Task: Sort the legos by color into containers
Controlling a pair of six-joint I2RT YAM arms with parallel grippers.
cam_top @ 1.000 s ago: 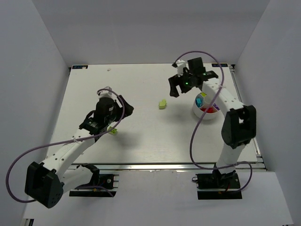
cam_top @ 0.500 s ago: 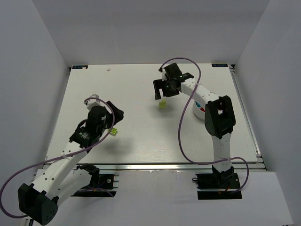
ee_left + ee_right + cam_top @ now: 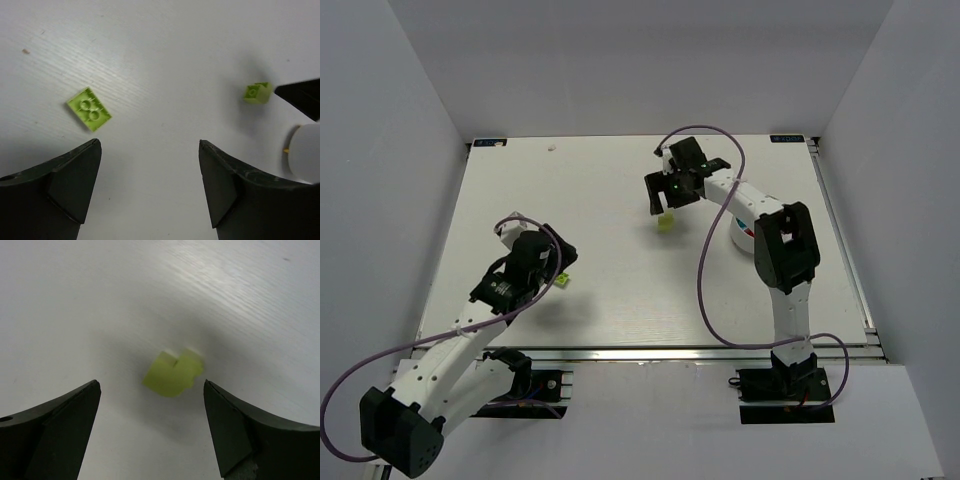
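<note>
The lime brick (image 3: 173,374) lies on the table (image 3: 620,180) out in the middle, well apart from the white divided bowl (image 3: 734,236), which the right forearm mostly hides. A second, flat lime brick (image 3: 89,108) rests upside down nearer the left arm, also on bare table. Neither brick has shifted over the last second.

What has changed is the right arm. A second ago it hung beside the bowl; now it has swung across to the middle of the table, and the right pincer (image 3: 151,390) hovers directly over the lime brick with its jaws spread wide on either side, touching nothing. From its wrist view the brick sits between the two fingers but a little toward the right one.

The left arm has drawn back toward its base. The left pincer (image 3: 149,160) is also spread wide and empty, the flat brick lying ahead of it and off to its left.

I judge that the right arm is starting a fresh pick: lowering and closing on the lime brick comes next, and both lime pieces are not yet sorted.
</note>
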